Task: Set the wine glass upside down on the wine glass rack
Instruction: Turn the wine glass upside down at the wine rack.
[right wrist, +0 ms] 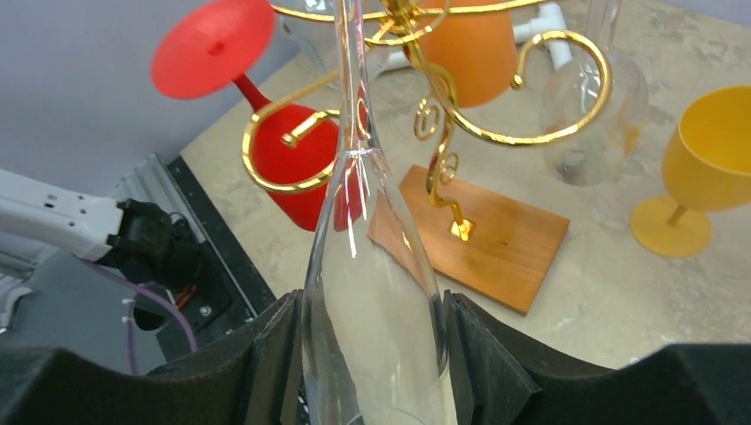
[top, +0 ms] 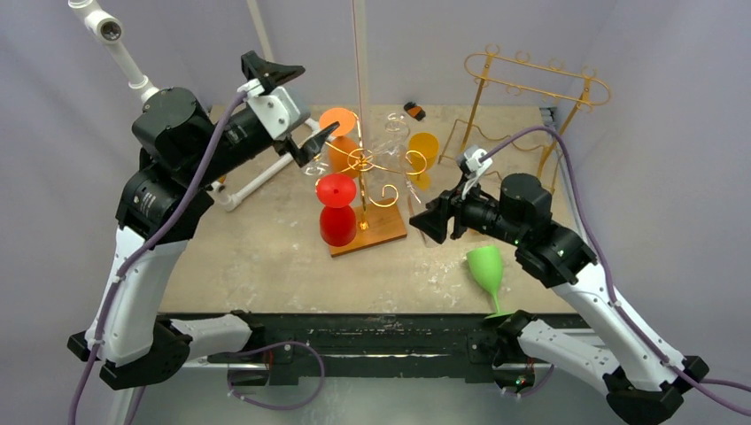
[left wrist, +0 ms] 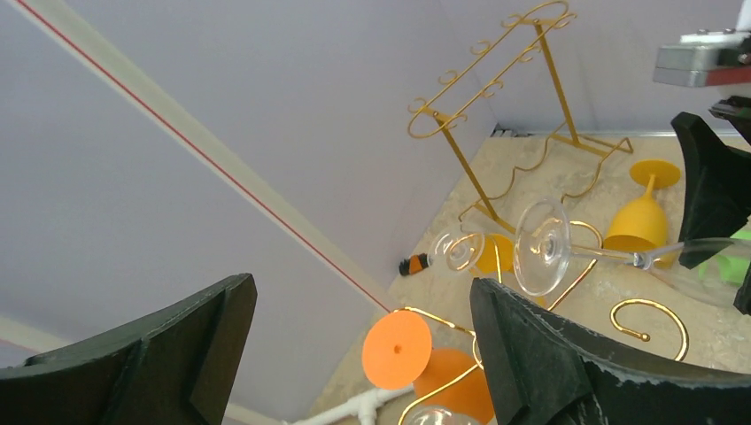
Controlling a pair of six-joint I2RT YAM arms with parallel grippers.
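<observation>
Clear wine glass (right wrist: 372, 292): bowl wedged between the right gripper's (right wrist: 370, 345) black padded fingers (right wrist: 266, 363), which are clenched on it from both sides. Stem runs away from the fingers toward the gold wire rack with curled hooks on a wooden base (right wrist: 443, 150). In the right wrist view the stem crosses the hook curls; contact with the wire cannot be told.
In the left wrist view the glass lies nearly level, its round foot (left wrist: 542, 248) up among the gold hooks, off the table.

Rack stands mid-table (top: 266, 257).
- Red plastic glass (right wrist: 301, 168) hangs upside down from a hook on the near-left side, foot uppermost.
- Orange plastic glass (right wrist: 469, 53) hangs upside down on the far side.
- Another clear glass (right wrist: 584, 115) hangs to the right.

Left gripper (left wrist: 361, 297): fingers released and spread wide, nothing between them, raised to the left of the rack and close to the orange glass.

Yellow plastic goblet (right wrist: 708, 168) stands upright on the table right of the rack base. Green plastic glass (top: 487, 270) sits at the near edge beside the right arm. Second, taller gold wire stand (top: 531, 75) at back right. White pipe (top: 257, 181) lies at left.
</observation>
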